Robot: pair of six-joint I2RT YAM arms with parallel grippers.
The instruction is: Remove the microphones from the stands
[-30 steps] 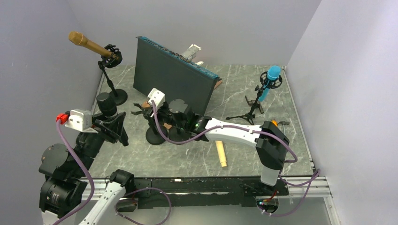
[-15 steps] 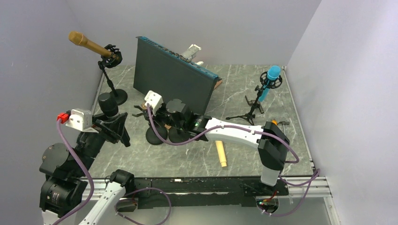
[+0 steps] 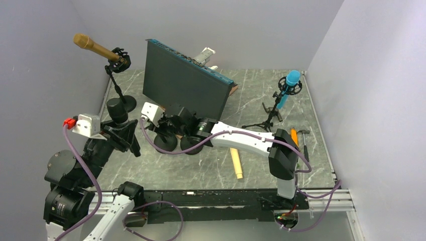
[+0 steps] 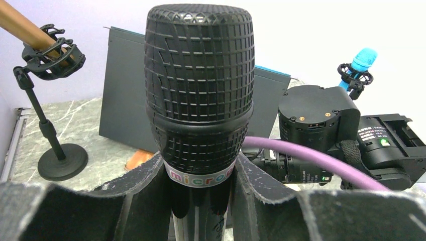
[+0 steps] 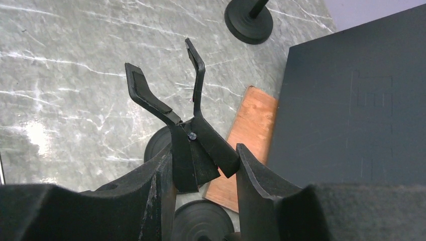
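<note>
My left gripper (image 4: 200, 193) pinches the black microphone (image 4: 199, 90) by its handle at the near left of the table. Its long axis stands upright, mesh head pointing up. Just to its right, my right gripper (image 5: 203, 170) is squeezing the handle ends of the stand's forked clip.

The microphone (image 3: 116, 108) sits left of the stand (image 3: 165, 143), panel (image 3: 183, 83) behind.
</note>
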